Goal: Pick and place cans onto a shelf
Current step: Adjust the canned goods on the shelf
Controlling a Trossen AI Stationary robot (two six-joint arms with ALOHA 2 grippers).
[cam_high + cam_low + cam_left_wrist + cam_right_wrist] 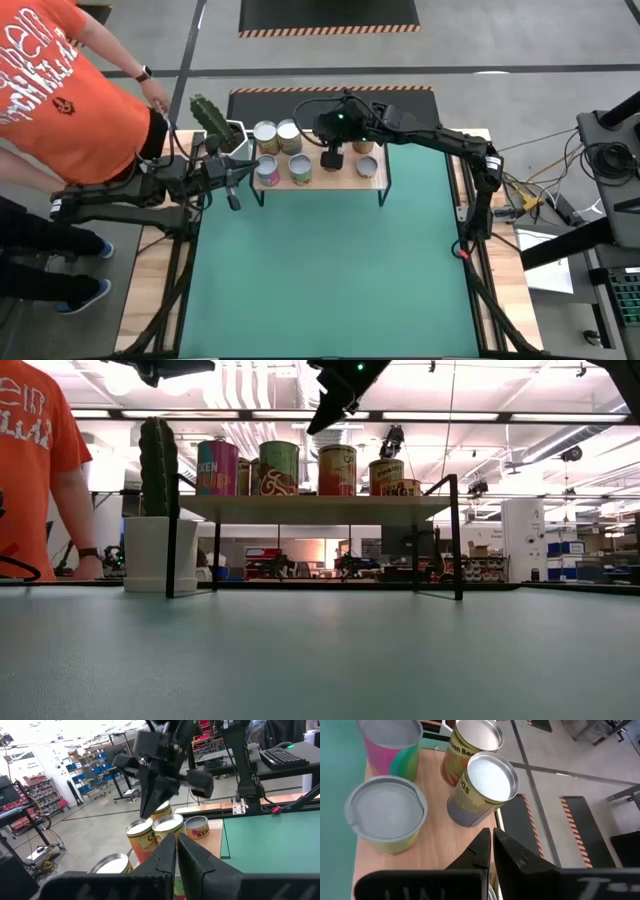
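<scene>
The light-wood shelf [345, 182] on black legs stands at the table's far edge. Several cans stand upright on it: two at its far left [277, 134], two at its near left [284, 170], and three right of the middle [365, 160]. In the low view they stand in a row [279, 468] on the shelf's board [300, 507]. My right gripper [333, 157] is shut and empty above the shelf's middle, between the cans; its wrist view shows it [491, 845] over the board near a yellow can [482, 790]. My left gripper [233, 197] is shut and empty, raised beside the shelf's left end.
A white pot with a green cactus [215, 125] stands just left of the shelf. A person in an orange shirt [60, 90] stands at the table's far left corner, one hand near the pot. The green mat [330, 270] lies in front of the shelf.
</scene>
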